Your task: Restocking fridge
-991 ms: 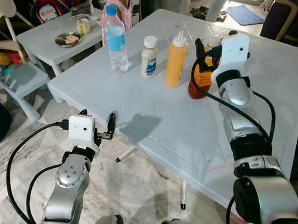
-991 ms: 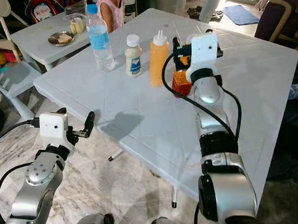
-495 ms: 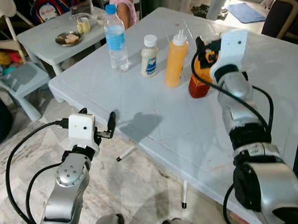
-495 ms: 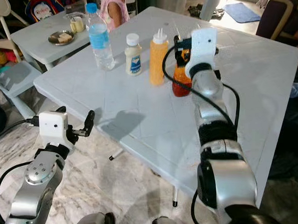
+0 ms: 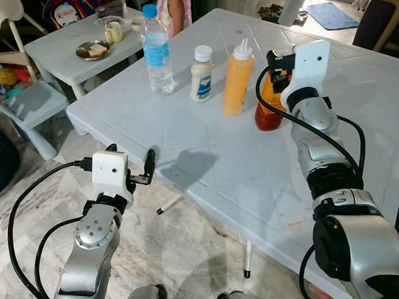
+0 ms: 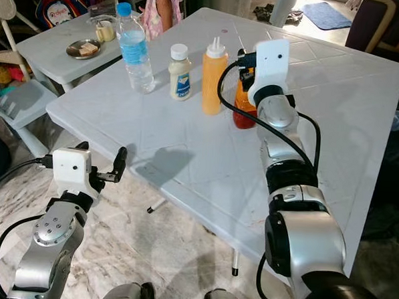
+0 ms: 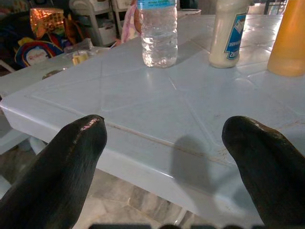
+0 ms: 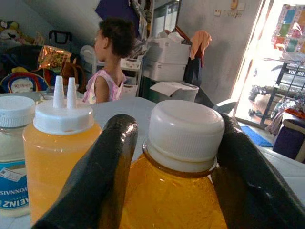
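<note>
Since a second earlier the right gripper (image 8: 174, 157) had slid in around the jar (image 6: 245, 103), its fingers (image 8: 97, 176) flanking the neck under the white cap, seemingly touching but not clearly clamped. The jar stood on the table (image 6: 186, 149), the squeeze bottle (image 6: 214, 76) at its 9 o'clock. A loose pinch might let it slip or knock that bottle. The left gripper (image 5: 147, 167) hung spread just off the table edge

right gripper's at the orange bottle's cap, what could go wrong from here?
1. The right gripper straddles only the neck of the orange bottle; gripped that high, it may swing or slip on lifting.
2. The yellow squeeze bottle stands close beside it; a sideways move could topple it.
</note>
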Tool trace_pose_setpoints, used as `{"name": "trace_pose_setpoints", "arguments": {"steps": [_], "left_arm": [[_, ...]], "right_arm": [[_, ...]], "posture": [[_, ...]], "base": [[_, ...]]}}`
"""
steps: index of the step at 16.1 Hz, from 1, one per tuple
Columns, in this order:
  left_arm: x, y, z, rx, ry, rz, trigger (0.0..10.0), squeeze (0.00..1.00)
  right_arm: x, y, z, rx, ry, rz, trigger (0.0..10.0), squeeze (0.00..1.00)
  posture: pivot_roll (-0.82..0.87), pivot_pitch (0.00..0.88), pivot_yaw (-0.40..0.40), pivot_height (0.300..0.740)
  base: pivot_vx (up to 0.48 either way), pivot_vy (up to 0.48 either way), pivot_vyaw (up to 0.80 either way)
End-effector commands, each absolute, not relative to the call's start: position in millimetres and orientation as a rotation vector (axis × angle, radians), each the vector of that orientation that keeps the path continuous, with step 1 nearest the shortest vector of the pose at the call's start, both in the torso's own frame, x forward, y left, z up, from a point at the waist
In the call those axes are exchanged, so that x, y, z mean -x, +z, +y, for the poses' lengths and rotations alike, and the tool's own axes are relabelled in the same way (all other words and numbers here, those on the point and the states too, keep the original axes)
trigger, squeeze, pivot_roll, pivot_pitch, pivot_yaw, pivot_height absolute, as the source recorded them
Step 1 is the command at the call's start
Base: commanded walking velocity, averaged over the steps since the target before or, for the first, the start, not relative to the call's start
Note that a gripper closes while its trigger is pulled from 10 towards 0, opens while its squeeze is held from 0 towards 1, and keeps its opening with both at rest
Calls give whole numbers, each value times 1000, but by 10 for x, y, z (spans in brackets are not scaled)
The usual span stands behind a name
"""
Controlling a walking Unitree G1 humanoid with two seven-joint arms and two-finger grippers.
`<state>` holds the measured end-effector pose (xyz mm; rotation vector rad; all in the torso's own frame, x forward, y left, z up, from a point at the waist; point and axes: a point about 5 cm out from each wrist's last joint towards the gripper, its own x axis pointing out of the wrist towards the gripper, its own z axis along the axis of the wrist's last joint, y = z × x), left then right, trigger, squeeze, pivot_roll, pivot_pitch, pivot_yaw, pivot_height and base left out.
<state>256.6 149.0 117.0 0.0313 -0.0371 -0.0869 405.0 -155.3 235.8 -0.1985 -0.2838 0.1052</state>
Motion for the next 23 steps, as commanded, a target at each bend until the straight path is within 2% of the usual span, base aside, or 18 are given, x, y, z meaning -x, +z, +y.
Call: {"name": "trace_pose_setpoints", "arguments": {"steps": [1, 5, 7, 9, 10, 11, 12, 15, 17, 20, 23], "left_arm": [[-2560, 1193, 1497, -47, -91, -41, 10000, 0], [-2565, 1173, 1494, -49, -94, -27, 10000, 0], [-2555, 1141, 1491, -52, -89, -16, 10000, 0], [-2561, 1101, 1463, -33, -87, 11, 10000, 0], [-2562, 1084, 1463, -36, -61, 33, 10000, 0], [-2564, 1077, 1471, -25, -44, 40, 10000, 0], [-2571, 1068, 1475, -10, -48, 43, 10000, 0], [-2615, 1098, 1536, 8, -35, 43, 10000, 0], [-2623, 1097, 1547, 4, -30, 44, 10000, 0], [-2625, 1081, 1487, -2, -46, 48, 10000, 0], [-2622, 1080, 1469, 2, -53, 48, 10000, 0]], "right_arm": [[-4066, 2384, -1576, 218, 95, -283, 0, 0], [-4049, 2441, -1534, 236, 91, -310, 0, 0], [-4009, 2528, -1423, 255, 117, -343, 0, 0], [-3943, 2398, -1321, 245, 170, -317, 118, 0], [-3867, 2276, -1268, 226, 201, -289, 2196, 0], [-3842, 2240, -1258, 210, 206, -279, 3255, 0], [-3754, 2126, -1220, 139, 242, -246, 10000, 0], [-3556, 1891, -1159, 102, 251, -183, 10000, 0], [-3466, 1909, -1108, 59, 280, -196, 10000, 0], [-3381, 1960, -1051, 50, 296, -220, 10000, 0], [-3354, 1923, -1103, -90, 254, -171, 10000, 0]], "posture": [[2, 112, 67, 740], [8, 102, 61, 740], [-2, 86, 55, 740], [-6, 79, 48, 740], [-6, 78, 45, 740], [-6, 78, 45, 740], [-4, 72, 36, 740], [0, 72, 32, 740], [-2, 72, 33, 740], [-12, 70, 37, 740], [-12, 69, 34, 740]], "base": [[0, 0, 0], [0, 0, 0], [0, 0, 0], [0, 0, 0], [0, 0, 0], [0, 0, 0], [0, 0, 0], [0, 0, 0], [0, 0, 0], [0, 343, 0], [0, 405, 0]]}}
